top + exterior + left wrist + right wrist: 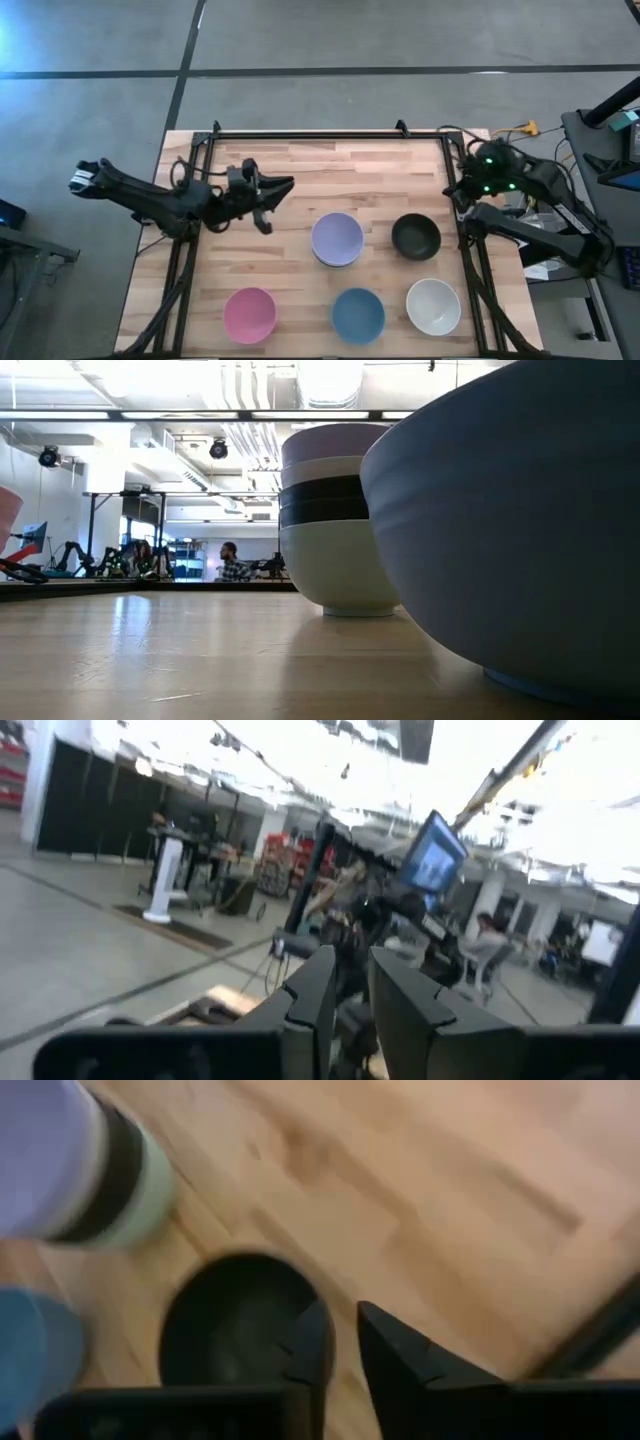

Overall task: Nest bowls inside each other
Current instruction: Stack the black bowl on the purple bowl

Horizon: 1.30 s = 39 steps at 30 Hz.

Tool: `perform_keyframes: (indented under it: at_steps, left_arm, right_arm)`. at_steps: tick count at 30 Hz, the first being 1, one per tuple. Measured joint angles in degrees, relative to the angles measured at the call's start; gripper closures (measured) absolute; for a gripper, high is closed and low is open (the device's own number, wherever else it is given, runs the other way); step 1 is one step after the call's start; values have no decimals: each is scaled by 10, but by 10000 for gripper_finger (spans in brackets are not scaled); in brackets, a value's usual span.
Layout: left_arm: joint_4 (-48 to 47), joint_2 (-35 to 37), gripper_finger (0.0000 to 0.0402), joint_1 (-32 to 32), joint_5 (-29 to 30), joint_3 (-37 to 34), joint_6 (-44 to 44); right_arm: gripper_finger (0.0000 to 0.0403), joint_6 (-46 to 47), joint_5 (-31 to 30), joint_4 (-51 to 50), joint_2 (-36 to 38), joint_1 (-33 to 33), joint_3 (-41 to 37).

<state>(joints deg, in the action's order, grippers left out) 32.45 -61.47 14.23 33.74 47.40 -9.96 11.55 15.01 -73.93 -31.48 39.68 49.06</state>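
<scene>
Standing nearest the loose black bowl (415, 236) is the right claw (342, 1342), fingers a narrow gap apart, holding nothing; the bowl lies at the claw's 7 o'clock; the stack (337, 239) lies further at 9; the left claw (262, 200), near-closed and empty, waits at the stack's 10; wooden worktop (330, 170); open workshop beyond.
</scene>
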Motion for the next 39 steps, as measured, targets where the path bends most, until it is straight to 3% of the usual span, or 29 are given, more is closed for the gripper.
perform_keyframes:
  at_steps: [7, 13, 29, 34, 39]
  left_arm:
    - [63, -54, 352, -20, 0, 29, 14]
    - [60, -68, 352, -20, -6, 57, 14]
    - [57, -62, 352, -17, -17, 61, 14]
    - [55, -62, 352, -17, -24, 61, 13]
    - [55, -62, 352, -17, -43, 61, 13]
  right_arm:
    - [267, -72, 2, -21, -109, 0, -3]
    - [235, -103, 21, -21, -202, -6, -4]
    - [241, -86, 27, -14, -412, -149, -5]
    - [249, -55, -51, -3, -468, -170, -5]
    - [259, -55, -55, 7, -507, -172, -5]
